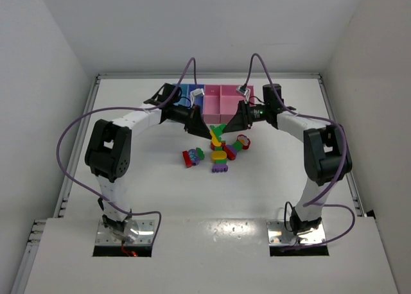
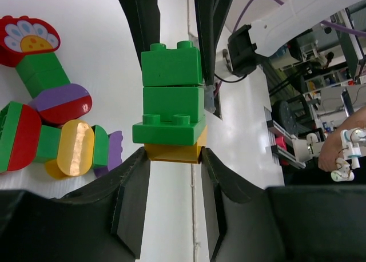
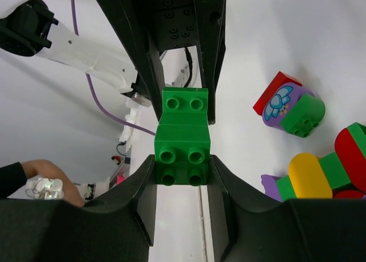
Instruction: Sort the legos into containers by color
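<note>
A stack of green bricks (image 2: pixel 171 84) with a yellow brick (image 2: pixel 171 153) at one end is held between both grippers, just in front of the containers (image 1: pixel 221 104). My left gripper (image 2: pixel 172 154) is shut on the yellow end. My right gripper (image 3: pixel 182 167) is shut on the green end (image 3: pixel 182 153). In the top view the stack (image 1: pixel 216 135) hangs between the left gripper (image 1: pixel 205 131) and the right gripper (image 1: pixel 227 128). The bins stand in a row: light blue (image 1: pixel 179 90), periwinkle (image 1: pixel 193 92), pink (image 1: pixel 211 104) and a wider pink one (image 1: pixel 232 101).
Loose clumps lie on the table in front: a red, purple and green one (image 1: pixel 192 156), a yellow, green and purple one (image 1: pixel 219 161), and a red and green one (image 1: pixel 239 143). They also show in the left wrist view (image 2: pixel 51 130) and the right wrist view (image 3: pixel 320 170).
</note>
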`<state>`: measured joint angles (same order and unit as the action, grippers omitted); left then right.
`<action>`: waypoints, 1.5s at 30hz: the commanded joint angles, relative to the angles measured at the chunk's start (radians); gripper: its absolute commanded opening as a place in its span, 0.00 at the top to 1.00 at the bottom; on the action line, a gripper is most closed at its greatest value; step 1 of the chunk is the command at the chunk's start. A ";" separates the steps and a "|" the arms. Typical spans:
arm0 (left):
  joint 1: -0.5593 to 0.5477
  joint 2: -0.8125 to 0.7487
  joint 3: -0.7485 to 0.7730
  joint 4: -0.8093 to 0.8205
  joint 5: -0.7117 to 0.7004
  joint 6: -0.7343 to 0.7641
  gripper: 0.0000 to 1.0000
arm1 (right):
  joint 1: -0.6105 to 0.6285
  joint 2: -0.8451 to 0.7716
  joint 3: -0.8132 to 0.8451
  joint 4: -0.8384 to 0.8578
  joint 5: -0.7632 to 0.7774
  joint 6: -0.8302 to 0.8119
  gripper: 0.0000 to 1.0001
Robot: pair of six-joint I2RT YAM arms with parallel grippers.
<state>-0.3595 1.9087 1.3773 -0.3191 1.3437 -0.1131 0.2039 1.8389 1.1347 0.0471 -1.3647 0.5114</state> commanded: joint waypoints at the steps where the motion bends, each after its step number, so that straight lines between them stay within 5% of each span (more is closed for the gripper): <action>1: -0.012 -0.037 -0.003 0.028 0.028 0.043 0.81 | -0.001 0.002 0.054 0.060 -0.036 0.016 1.00; 5: 0.010 -0.074 -0.053 0.028 -0.002 0.043 0.93 | -0.037 0.002 0.065 0.060 -0.036 0.016 1.00; 16: 0.071 -0.206 -0.162 0.019 -0.175 0.092 0.96 | -0.126 -0.050 0.014 0.028 0.028 -0.037 1.00; 19: 0.071 -0.322 -0.207 0.018 -0.383 0.118 0.96 | -0.135 -0.063 0.068 -0.162 0.165 -0.228 1.00; 24: 0.059 -0.471 -0.285 0.092 -0.743 0.063 0.96 | -0.094 -0.032 0.247 -0.331 0.675 -0.390 1.00; 29: 0.050 -0.542 -0.305 0.110 -0.888 0.026 0.96 | -0.058 0.083 0.442 -0.331 0.999 -0.412 1.00; 34: 0.050 -0.542 -0.314 0.110 -0.897 0.026 0.96 | -0.014 0.203 0.554 -0.366 1.136 -0.476 1.00; 37: 0.059 -0.533 -0.288 0.110 -0.897 0.035 0.96 | -0.003 0.255 0.566 -0.375 1.072 -0.485 0.91; 45: 0.068 -0.488 -0.248 0.121 -0.810 0.035 0.96 | -0.003 0.240 0.537 -0.386 0.957 -0.485 0.30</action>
<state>-0.2993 1.4193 1.0863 -0.2344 0.4870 -0.0708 0.2008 2.1414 1.6623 -0.3550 -0.3511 0.0433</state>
